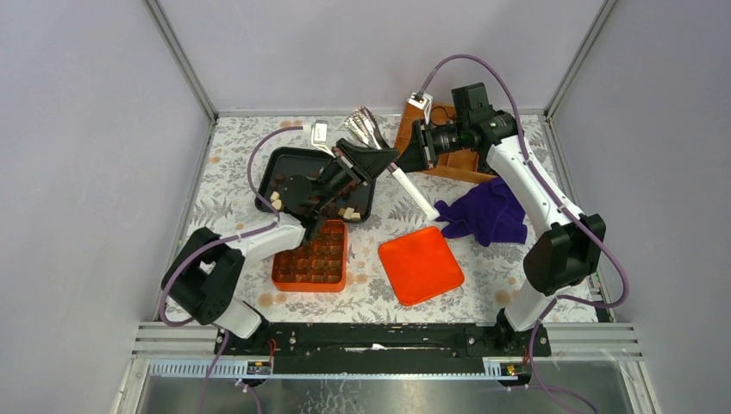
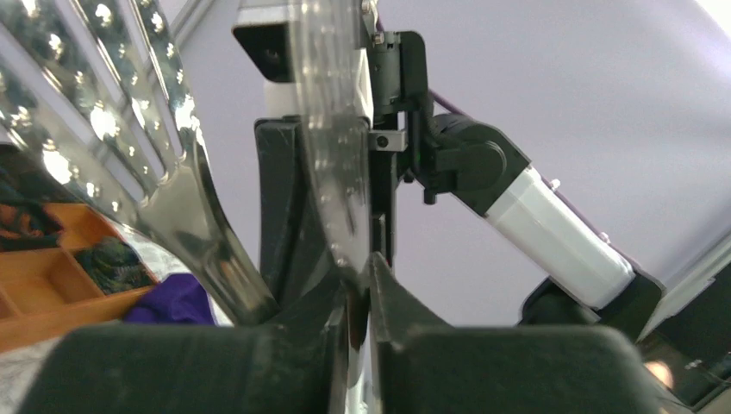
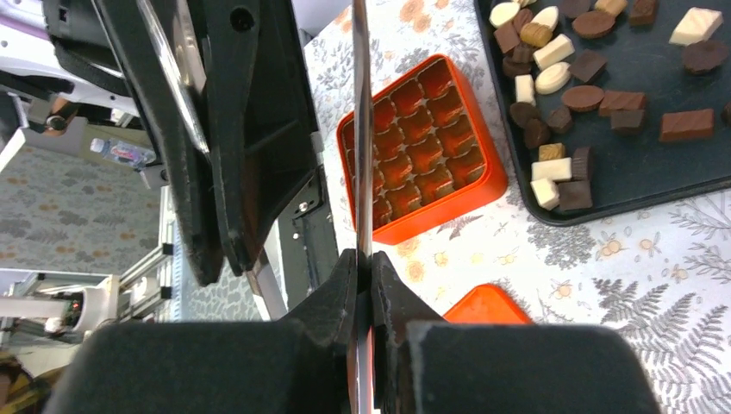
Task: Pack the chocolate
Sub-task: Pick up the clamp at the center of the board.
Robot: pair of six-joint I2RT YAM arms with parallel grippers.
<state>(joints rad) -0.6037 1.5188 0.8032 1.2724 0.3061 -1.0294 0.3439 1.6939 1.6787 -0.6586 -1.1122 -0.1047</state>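
The left gripper (image 2: 358, 293) has its fingers pressed together on one shiny blade of the perforated metal tongs (image 2: 185, 198). The right gripper (image 3: 364, 267) pinches a thin metal blade of the same tongs, seen edge-on. The dark brown, light brown and cream-white chocolate pieces (image 3: 584, 97) lie scattered in the shallow black rectangular tray (image 3: 655, 164), well apart from both pairs of fingers and touching neither, with the orange compartmented box (image 3: 414, 228) just beside the tray.
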